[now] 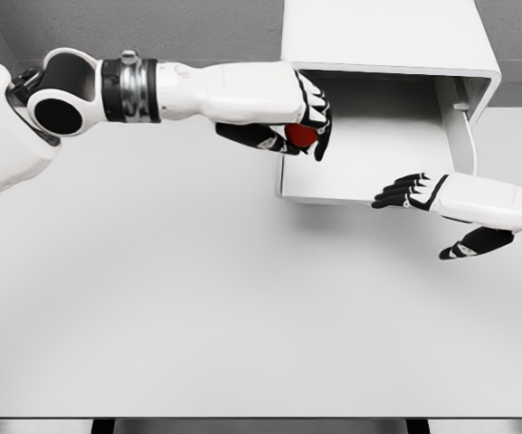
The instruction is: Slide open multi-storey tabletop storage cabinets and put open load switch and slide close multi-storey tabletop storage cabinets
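A white tabletop storage cabinet (383,36) stands at the back right, its drawer (369,185) slid out toward me and showing a bare white floor. My left hand (298,136) hovers at the drawer's left wall, shut on a small red object, the load switch (301,136), mostly hidden by the black fingers. My right hand (432,217) sits by the drawer's front right corner, fingers (401,193) stretched out over the front lip, thumb hanging below, holding nothing.
The cabinet rests on a white table (197,298) whose front edge runs along the bottom of the view. My left arm's shoulder and elbow joint (61,99) cross the upper left.
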{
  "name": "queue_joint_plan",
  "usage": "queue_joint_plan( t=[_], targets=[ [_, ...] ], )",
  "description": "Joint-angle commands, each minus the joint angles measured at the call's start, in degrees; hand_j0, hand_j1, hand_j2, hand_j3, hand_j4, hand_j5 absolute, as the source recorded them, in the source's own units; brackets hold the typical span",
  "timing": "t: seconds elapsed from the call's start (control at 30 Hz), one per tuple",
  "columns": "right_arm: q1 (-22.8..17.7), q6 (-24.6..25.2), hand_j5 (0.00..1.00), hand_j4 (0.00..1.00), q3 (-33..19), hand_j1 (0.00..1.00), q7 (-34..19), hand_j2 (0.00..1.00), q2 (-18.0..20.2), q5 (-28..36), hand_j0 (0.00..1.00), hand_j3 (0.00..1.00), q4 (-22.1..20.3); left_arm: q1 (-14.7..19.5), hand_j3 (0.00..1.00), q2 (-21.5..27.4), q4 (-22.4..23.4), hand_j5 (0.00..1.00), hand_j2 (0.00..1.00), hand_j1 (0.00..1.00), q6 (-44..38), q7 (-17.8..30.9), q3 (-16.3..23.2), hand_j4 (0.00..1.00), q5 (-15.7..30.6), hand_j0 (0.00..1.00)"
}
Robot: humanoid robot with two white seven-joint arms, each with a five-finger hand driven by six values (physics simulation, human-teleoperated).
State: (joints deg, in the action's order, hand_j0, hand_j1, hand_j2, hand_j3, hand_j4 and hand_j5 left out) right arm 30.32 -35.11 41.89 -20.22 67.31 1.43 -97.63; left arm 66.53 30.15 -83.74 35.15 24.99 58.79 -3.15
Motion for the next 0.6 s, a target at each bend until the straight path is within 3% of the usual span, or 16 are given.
queue_joint_plan(
  t=[0.0,0.57],
  targets=[
    [0.0,0.1,1.0,1.0,-0.1,1.0,-0.1,1.0,0.2,0.3,1.0,1.0,-0.1,0.0,0.44,-0.6,0.9,0.44,0.44,0.44,-0.2,0.0,0.4,0.44,0.0,0.44],
    [-2.0,0.1,1.0,1.0,-0.4,1.0,0.0,1.0,2.5,0.3,1.0,1.0,-0.3,2.0,0.44,-7.8,9.6,0.44,0.44,0.44,-0.2,0.2,2.8,0.44,-1.4,0.44]
  ],
)
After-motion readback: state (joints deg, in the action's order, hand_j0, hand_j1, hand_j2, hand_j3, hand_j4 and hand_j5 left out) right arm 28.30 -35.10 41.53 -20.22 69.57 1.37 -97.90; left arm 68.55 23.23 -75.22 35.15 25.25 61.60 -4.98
